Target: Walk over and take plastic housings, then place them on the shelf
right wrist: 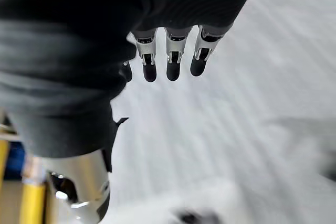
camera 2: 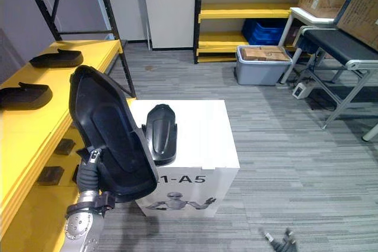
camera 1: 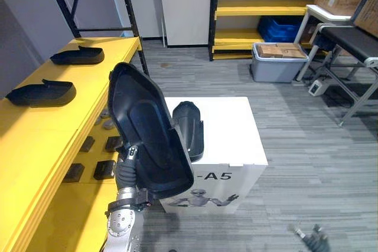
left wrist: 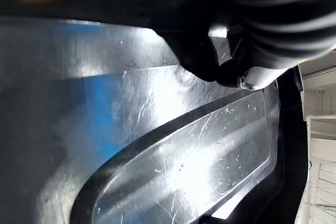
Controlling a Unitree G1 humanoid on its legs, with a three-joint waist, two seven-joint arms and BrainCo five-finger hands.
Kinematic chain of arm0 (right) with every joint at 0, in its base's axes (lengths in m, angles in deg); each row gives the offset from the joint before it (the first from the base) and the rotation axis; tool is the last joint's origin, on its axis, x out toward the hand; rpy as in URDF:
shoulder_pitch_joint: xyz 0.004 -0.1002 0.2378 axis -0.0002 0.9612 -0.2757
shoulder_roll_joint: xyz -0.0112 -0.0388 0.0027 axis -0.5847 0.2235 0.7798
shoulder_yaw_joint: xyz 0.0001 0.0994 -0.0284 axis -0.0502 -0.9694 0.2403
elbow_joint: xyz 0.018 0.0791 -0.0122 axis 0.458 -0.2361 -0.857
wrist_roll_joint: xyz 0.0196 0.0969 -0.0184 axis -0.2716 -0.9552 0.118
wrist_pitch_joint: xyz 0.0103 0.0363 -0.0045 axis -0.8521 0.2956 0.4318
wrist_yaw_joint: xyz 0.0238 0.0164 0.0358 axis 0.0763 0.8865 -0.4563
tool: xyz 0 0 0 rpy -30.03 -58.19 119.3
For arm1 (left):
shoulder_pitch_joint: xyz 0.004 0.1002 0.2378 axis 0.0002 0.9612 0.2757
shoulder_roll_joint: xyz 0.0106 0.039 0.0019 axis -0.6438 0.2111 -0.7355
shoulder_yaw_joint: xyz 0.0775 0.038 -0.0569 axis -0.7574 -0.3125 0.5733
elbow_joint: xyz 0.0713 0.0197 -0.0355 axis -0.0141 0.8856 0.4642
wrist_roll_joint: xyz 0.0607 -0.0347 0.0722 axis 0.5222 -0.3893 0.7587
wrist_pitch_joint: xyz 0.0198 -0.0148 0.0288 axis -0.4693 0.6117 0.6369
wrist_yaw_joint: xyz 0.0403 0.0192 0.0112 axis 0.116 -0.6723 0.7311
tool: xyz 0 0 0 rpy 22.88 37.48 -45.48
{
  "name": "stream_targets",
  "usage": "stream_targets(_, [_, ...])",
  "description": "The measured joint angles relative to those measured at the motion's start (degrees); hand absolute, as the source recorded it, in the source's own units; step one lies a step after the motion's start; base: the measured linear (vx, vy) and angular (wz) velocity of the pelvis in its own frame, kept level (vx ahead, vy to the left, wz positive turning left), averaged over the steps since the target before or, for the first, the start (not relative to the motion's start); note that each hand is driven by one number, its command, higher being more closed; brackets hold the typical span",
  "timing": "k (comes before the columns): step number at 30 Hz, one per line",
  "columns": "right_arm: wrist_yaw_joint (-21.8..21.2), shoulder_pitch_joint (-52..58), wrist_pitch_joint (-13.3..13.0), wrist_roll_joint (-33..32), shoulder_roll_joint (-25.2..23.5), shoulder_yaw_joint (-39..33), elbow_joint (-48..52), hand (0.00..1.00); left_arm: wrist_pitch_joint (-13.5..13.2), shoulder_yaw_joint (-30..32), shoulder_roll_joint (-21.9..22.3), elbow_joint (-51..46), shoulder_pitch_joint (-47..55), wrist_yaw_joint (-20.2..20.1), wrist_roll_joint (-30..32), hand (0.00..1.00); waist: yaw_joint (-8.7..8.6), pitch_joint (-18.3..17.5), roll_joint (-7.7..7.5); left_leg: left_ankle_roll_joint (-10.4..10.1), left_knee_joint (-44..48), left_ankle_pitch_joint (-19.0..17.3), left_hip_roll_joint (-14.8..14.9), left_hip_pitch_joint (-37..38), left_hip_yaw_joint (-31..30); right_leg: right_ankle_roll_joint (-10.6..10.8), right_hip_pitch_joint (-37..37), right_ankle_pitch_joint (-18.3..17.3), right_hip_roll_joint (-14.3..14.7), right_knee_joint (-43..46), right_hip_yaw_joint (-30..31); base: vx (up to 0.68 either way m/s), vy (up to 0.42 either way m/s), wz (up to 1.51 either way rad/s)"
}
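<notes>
My left hand [camera 1: 126,168] holds a large black plastic housing [camera 1: 147,134] upright, close in front of me, beside the yellow shelf [camera 1: 35,140]. In the left wrist view a dark fingertip [left wrist: 247,77] presses the housing's glossy inner face [left wrist: 184,166]. A second, smaller black housing [camera 1: 189,128] lies on a white box [camera 1: 233,134] just behind the held one. Two more housings [camera 1: 77,57] [camera 1: 41,94] rest on the shelf's top board. My right hand [camera 1: 308,237] hangs low at the right over the grey floor, fingers [right wrist: 172,61] straight, holding nothing.
Small dark parts [camera 1: 105,169] lie on the shelf's lower board. A black upright post [camera 1: 133,22] stands at the shelf's far end. Further back are a grey bin [camera 1: 276,62], a yellow rack [camera 1: 260,10] with a blue crate [camera 1: 280,28], and a folding bench [camera 1: 354,45] at the right.
</notes>
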Motion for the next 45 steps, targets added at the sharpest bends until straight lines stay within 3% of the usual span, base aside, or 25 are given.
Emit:
stream_targets(6, [-2.6, -0.93, 1.08, 1.92, -1.65, 7.66, -2.29, 0.0, -0.01, -0.48, -0.03, 0.04, 0.78, -0.75, 0.99, 1.0, 1.5, 0.34, -0.53, 0.22, -0.01, -0.18, -0.56, 0.1, -2.3, 0.69, 1.56, -1.35, -0.4, 0.13, -2.48, -0.03, -0.001, 0.2])
stream_targets(9, [-2.55, -2.56, 1.08, 2.64, -0.5, 10.21, -3.41, 0.0, -0.08, -1.66, -0.06, 0.04, 0.78, -0.58, 0.99, 1.0, 2.81, 0.71, -0.96, 0.19, 0.07, 0.31, -1.58, -2.01, -5.49, 0.74, 1.04, -2.37, -0.99, 2.09, -6.31, 0.01, -0.011, 0.74])
stream_targets(11, [-2.17, -4.02, 1.08, 3.87, -0.07, 11.04, -4.1, 0.0, -0.08, -2.77, -0.02, 0.04, 0.48, -0.39, 0.99, 1.0, 3.15, 1.69, -2.01, 1.06, 0.24, 1.45, -2.7, -4.66, -8.84, 0.53, 0.6, -3.77, -1.97, 4.41, -12.48, 0.02, -0.021, 1.31])
stream_targets(12, [-2.01, -4.36, 1.08, 4.15, -0.21, 11.03, -4.12, 0.0, -0.06, -3.07, -0.01, 0.05, 0.47, -0.28, 0.99, 1.0, 3.05, 1.77, -2.01, 1.47, 0.32, 1.17, -2.78, -5.42, -8.17, 0.65, 0.8, -3.91, -2.38, 4.51, -14.62, 0.04, -0.026, 1.62])
stream_targets(14, [-1.49, -5.48, 1.08, 4.98, -0.34, 10.96, -4.17, 0.0, -0.05, -4.03, 0.38, 0.69, -0.62, 0.15, 0.99, 1.0, 2.9, 3.41, -3.12, 6.82, 1.11, -2.96, -2.94, -7.52, 0.06, 1.08, 2.62, -3.59, -4.66, 4.42, -23.32, 0.09, 0.01, 1.97])
stream_targets(15, [-1.48, -5.58, 1.09, 5.04, -0.39, 10.99, -4.18, 0.0, -0.04, -4.15, 0.52, 0.98, -0.95, 0.09, 1.0, 1.0, 2.69, 3.79, -3.62, 7.08, 2.57, -3.05, -2.54, -8.51, 3.0, 1.19, 3.02, -3.53, -5.34, 4.57, -25.59, 0.14, 0.048, 2.11])
stream_targets(16, [-1.43, -5.99, 1.14, 5.9, 0.18, 10.97, -4.18, 0.0, -0.01, -4.13, 0.94, 1.34, -1.58, 0.1, 1.03, 1.0, 2.81, 4.22, -2.39, 7.46, 5.87, -3.21, -0.39, -10.02, 9.25, 1.26, 4.15, -3.58, -5.41, 5.8, -29.64, 0.17, 0.044, 2.01])
stream_targets(17, [-1.28, -6.63, 1.29, 6.61, 0.64, 10.97, -4.2, 0.0, -0.01, -4.05, 1.24, 1.45, -1.56, 0.46, 1.08, 1.0, 2.8, 4.3, -2.2, 8.13, 7.2, -2.77, 0.63, -10.16, 14.27, 1.3, 5.52, -3.62, -5.82, 6.88, -32.94, 0.2, 0.041, 1.87])
stream_targets(21, [-0.83, -10.1, 1.54, 8.0, 1.56, 11.01, -4.1, 0.0, 0.01, -4.1, 1.34, 1.61, -1.77, 0.85, 1.21, 1.0, 3.25, 4.24, -2.32, 7.49, 3.18, 0.16, -3.21, -7.8, 15.45, 1.33, 8.76, -3.69, -8.71, 7.07, -36.64, 0.24, 0.107, 1.13])
stream_targets(23, [-0.85, -11.87, 1.56, 8.89, 1.17, 12.18, -3.96, 0.0, 0.19, -4.17, 1.46, 1.62, -1.95, 0.94, 1.97, 1.0, 4.19, 4.43, -2.87, 7.98, 2.54, -0.51, -5.62, -6.61, 15.07, 1.33, 9.52, -3.62, -11.08, 8.61, -36.6, 0.22, 0.187, 0.38])
stream_targets(24, [-1.05, -12.18, 1.66, 9.79, 0.55, 13.55, -3.86, 0.0, 0.7, -4.85, 1.65, 1.64, -2.52, 1.01, 3.39, 1.0, 4.27, 4.43, -3.03, 8.57, 3.62, -1.95, -7.19, -6.05, 13.82, 1.15, 9.29, -3.47, -13.74, 13.39, -36.62, 0.18, 0.148, 0.42])
stream_targets(25, [-1.06, -12.06, 1.87, 10.11, 0.23, 13.9, -3.86, 0.0, 0.84, -5.32, 1.63, 1.64, -2.9, 1.01, 3.83, 1.0, 4.16, 4.48, -3.12, 8.69, 4.13, -2.85, -7.78, -5.8, 12.82, 0.69, 8.88, -3.16, -14.86, 16.32, -36.44, 0.22, 0.158, 0.72])
stream_targets(26, [-1.21, -11.41, 2.22, 10.36, 0.05, 15.01, -3.88, 0.0, 1.12, -6.44, 1.74, 1.72, -3.6, 1.06, 5.08, 1.0, 3.9, 4.5, -3.13, 9.03, 5.33, -4.37, -8.17, -5.25, 10.78, -2.24, 6.82, -1.26, -16.79, 24.01, -33.95, 0.2, 0.095, 0.77])
stream_targets(27, [-1.4, -11.01, 2.37, 10.46, -0.15, 15.58, -4.01, 0.0, 1.21, -7.31, 1.91, 2.05, -4.43, 1.33, 6.19, 1.0, 3.35, 4.4, -2.29, 9.11, 6.21, -5.38, -7.76, -4.78, 8.66, -3.02, 4.23, -2.51, -16.31, 29.69, -28.56, 0.2, 0.064, 1.03])
stream_targets(29, [-1.55, -10.01, 2.51, 10.73, -0.94, 15.72, -3.93, 0.0, 1.25, -7.74, 2.24, 3.69, -6.53, 1.81, 7.97, 1.0, 1.54, 4.58, -2.23, 9.33, 6.77, -6.56, -6.98, -3.15, 3.56, -2.67, -2.6, -10.49, -9.24, 35.5, -14.56, 0.18, -0.018, 1.07])
stream_targets(30, [-1.54, -9.64, 2.51, 10.73, -0.9, 15.89, -3.86, 0.0, 1.26, -7.71, 2.26, 4.4, -6.98, 2.14, 8.18, 1.0, 1.13, 4.63, -2.17, 9.28, 6.74, -6.69, -6.85, -2.47, 2.4, -2.64, -4.38, -11.79, -7.26, 35.71, -11.06, 0.22, -0.076, 1.01])
stream_targets(32, [-1.51, -8.47, 2.51, 10.17, -0.69, 16.0, -1.34, 0.0, 1.63, -8.18, 2.34, 6.92, -8.47, 3.49, 9.75, 1.0, 0.67, 4.65, -2.32, 8.74, 7.8, -7.8, -6.97, -0.38, -1.62, -1.87, -11.82, -13.59, -0.89, 34.81, 1.77, 0.18, -0.084, 0.97])
stream_targets(34, [-1.48, -6.61, 2.46, 9.94, -0.82, 16.39, 1.89, 0.0, 2.33, -9.81, 2.58, 7.17, -9.19, 4.21, 10.53, 1.0, 0.62, 4.63, -2.53, 7.81, 10.37, -9.46, -7.21, -0.11, -5.4, -1.55, -15.67, -13.44, 1.8, 32.19, 8.02, 0.15, -0.164, 1.22])
stream_targets(36, [-1.39, -4.3, 2.46, 9.88, -1.41, 17.25, 4.48, 0.0, 2.31, -11.64, 2.9, 6.99, -9.69, 4.66, 10.67, 1.0, 1.22, 4.02, -4.17, 6.59, 13.03, -11.78, -8.52, -0.25, -8.45, -0.14, -15.82, -8.87, 0.59, 24.32, 9.99, 0.14, -0.182, 1.15])
stream_targets(37, [-1.43, -3.2, 2.45, 9.88, -2.77, 17.89, 5.05, 0.0, 2.16, -11.8, 3.01, 6.67, -9.85, 5.17, 10.72, 1.0, 2.86, 3.39, -6.87, 5.66, 15.29, -14.29, -10.18, -0.2, -8.78, 1.63, -15.45, -4.55, -1.98, 20.76, 10.15, 0.21, -0.256, 0.61])
stream_targets(38, [-1.41, -2.41, 2.75, 9.88, -3.36, 17.82, 5.25, 0.0, 2.71, -12.01, 4.51, 7.6, -9.85, 5.52, 11.17, 1.0, 2.81, 2.79, -5.48, 4.86, 18.59, -17.37, -7.36, -1.09, -7.34, 1.3, -13.44, -4.87, -0.96, 19.23, 7.92, 0.21, -0.259, 0.57])
stream_targets(39, [-1.4, -2.19, 2.77, 9.54, -3.51, 17.73, 5.56, 0.0, 2.64, -12.66, 5.15, 7.6, -10.03, 5.58, 11.7, 1.0, 2.79, 2.29, -4.57, 3.66, 19.91, -18.08, -4.79, -1.66, -4.8, 0.55, -12.34, -4.41, -0.08, 17.31, 6.53, 0.2, -0.25, 0.47])
stream_targets(41, [-1.41, -2.34, 2.97, 9.52, -3.57, 17.8, 5.63, 0.0, 2.61, -13.95, 5.16, 7.6, -11.42, 5.48, 12.64, 1.0, 3.05, 1.81, -3.7, 2.76, 19.77, -17.98, -2.44, -0.88, -3.16, -0.21, -10.59, -3.89, 1.08, 15.2, 5.36, 0.19, -0.163, 0.19])
stream_targets(45, [-1.41, -1.29, 2.98, 9.52, -4.09, 17.69, 7.63, 0.0, 2.78, -15.39, 5.14, 7.6, -14.57, 6.48, 15.23, 1.0, 2.69, 1.36, -3.76, 2.19, 17.82, -17.72, -1.69, 1.64, -2.73, -0.53, -7.24, -3.63, 1.66, 11.84, 4.52, 0.16, -0.06, 0.06])
